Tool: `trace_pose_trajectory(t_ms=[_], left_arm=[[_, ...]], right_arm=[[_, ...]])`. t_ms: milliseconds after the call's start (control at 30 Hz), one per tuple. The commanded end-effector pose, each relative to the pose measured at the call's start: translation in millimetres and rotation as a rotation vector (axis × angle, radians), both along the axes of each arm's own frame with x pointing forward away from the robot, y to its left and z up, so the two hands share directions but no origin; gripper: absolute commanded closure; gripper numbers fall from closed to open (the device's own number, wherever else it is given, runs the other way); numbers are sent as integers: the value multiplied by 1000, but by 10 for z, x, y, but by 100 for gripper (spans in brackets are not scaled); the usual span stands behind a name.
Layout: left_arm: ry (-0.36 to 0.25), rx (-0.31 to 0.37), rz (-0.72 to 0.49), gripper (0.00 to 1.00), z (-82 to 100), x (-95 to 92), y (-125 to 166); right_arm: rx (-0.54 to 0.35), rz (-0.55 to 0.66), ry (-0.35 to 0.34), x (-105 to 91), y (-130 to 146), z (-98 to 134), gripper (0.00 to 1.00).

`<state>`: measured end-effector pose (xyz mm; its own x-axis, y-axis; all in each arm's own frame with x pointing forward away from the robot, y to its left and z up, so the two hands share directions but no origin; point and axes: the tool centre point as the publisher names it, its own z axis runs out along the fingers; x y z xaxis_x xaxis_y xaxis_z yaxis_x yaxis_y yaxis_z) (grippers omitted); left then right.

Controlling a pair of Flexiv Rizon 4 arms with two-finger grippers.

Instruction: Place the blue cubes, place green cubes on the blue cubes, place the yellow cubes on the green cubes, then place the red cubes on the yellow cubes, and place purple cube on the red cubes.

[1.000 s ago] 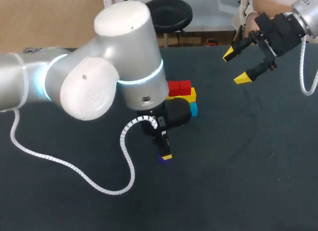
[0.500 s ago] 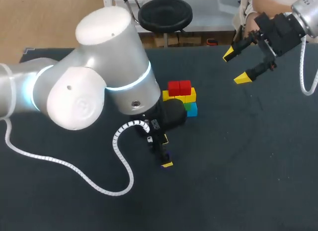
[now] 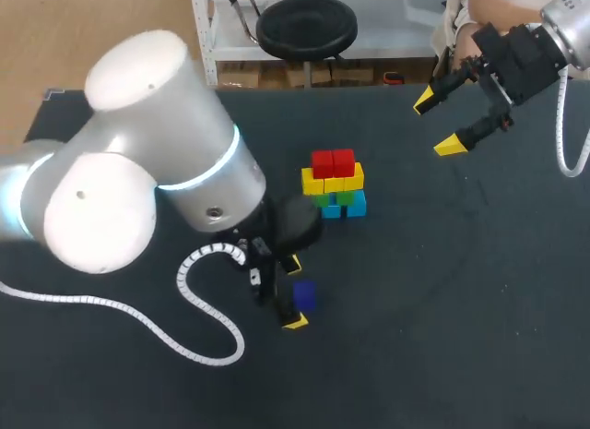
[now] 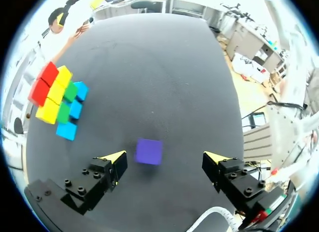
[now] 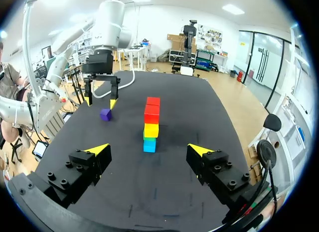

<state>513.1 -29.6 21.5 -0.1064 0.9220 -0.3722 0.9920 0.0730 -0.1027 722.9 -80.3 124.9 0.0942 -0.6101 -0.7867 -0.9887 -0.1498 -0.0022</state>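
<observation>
Resting flat on the table point(image 3: 461, 291), the purple cube point(image 3: 303, 295) is equal-sided with no long axis. It lies near the stack point(image 3: 334, 183), apart from it. The stack stands upright, red cubes point(image 3: 333, 162) topmost. The left gripper point(image 3: 293, 292) has its fingers spread just short of the purple cube, untouched. The right gripper point(image 3: 437, 123) is well apart from the stack, its fingers spread and empty.

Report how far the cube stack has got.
Done: blue cubes, green cubes, yellow cubes and red cubes stand stacked. In hand: nothing; the purple cube lies on the table just beyond the fingertips of the open left gripper. Left: grip it, set it on the red cubes.
</observation>
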Motion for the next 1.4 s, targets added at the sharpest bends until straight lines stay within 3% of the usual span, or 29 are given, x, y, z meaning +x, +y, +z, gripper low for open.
trace_pose_trajectory(t_ms=[33, 800, 867, 933, 1067, 1233, 1400], left_arm=[[19, -52, -19, 0, -115, 97, -17], [16, -45, -17, 0, -184, 167, -83], [15, -45, -18, 9, -191, 170, -92], [15, -46, -21, 29, -198, 173, -106], [23, -38, -30, 100, -251, 181, -125], [19, -28, -30, 100, -240, 177, -135], [-9, -14, -40, 100, -94, 177, -153]], right_arm=[[-1, -1, 0, -5, 1, 3, 0], [-1, -1, 0, -5, 1, 3, 0], [-1, -1, 0, -5, 1, 3, 0], [-1, -1, 0, -5, 1, 3, 0], [-1, -1, 0, -5, 1, 3, 0], [-1, -1, 0, -5, 1, 3, 0], [-1, -1, 0, -5, 1, 3, 0]])
